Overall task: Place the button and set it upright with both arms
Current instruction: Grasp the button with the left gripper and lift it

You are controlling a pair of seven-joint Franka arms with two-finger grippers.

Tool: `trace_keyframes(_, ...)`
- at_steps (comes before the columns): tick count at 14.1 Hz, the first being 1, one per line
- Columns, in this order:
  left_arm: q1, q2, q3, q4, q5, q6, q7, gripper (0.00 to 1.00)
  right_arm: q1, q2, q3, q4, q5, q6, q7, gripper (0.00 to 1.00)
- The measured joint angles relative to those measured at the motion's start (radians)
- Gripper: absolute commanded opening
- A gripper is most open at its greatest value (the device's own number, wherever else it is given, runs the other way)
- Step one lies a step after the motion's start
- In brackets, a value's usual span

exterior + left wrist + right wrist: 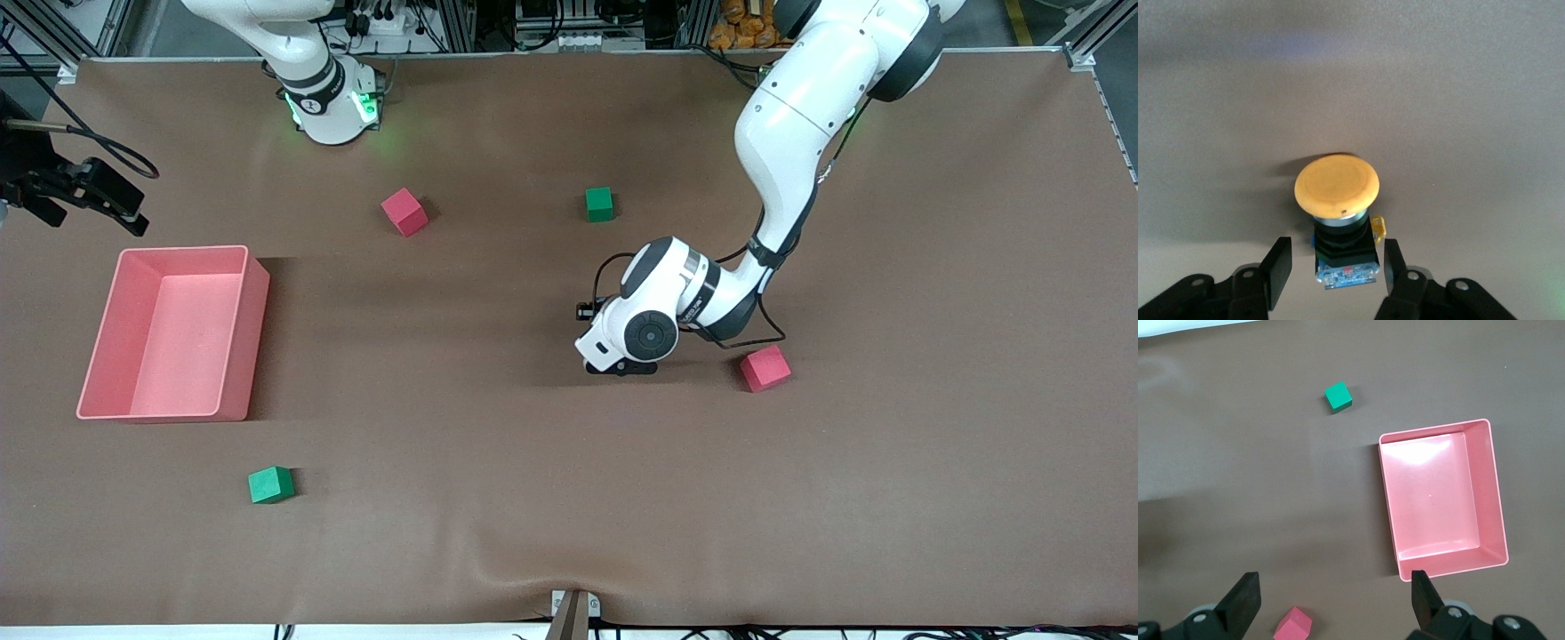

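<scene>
The button (1338, 193) has a round orange cap on a short black body with a blue base. It shows only in the left wrist view, cap turned up, its body between the fingers (1278, 267) of my left gripper (1335, 257). The jaws are open, with a gap on each side of the body. In the front view my left gripper (622, 366) is low on the brown table mid-table and hides the button. My right gripper (1333, 587) is open, empty and high over the right arm's end of the table (124, 213).
A pink bin (169, 333) stands at the right arm's end. A red cube (765, 368) lies close beside the left hand. Another red cube (404, 212) and a green cube (599, 204) lie nearer the bases. A second green cube (270, 484) lies nearer the front camera.
</scene>
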Motion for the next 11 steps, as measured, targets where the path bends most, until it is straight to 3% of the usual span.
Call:
trace_keyframes(2, 0.0, 0.0, 0.003, 0.001, 0.0, 0.001, 0.0, 0.48, 0.0, 0.0, 0.0, 0.0, 0.0, 0.0, -0.001, 1.0)
trace_keyframes(3, 0.0, 0.0, 0.004, 0.001, 0.0, 0.001, 0.0, 0.37, 0.0, 0.0, 0.001, 0.0, 0.0, 0.0, -0.002, 1.0)
trace_keyframes(5, 0.0, 0.0, 0.005, 0.002, 0.0, 0.001, 0.0, 0.0, 0.0, 0.0, 0.001, 0.001, 0.0, 0.0, -0.003, 1.0)
trace_keyframes(11, -0.011, 0.0, 0.005, 0.019, 0.0, 0.003, 0.0, 0.0, 0.0, 0.001, 0.003, 0.002, 0.0, 0.0, -0.004, 1.0)
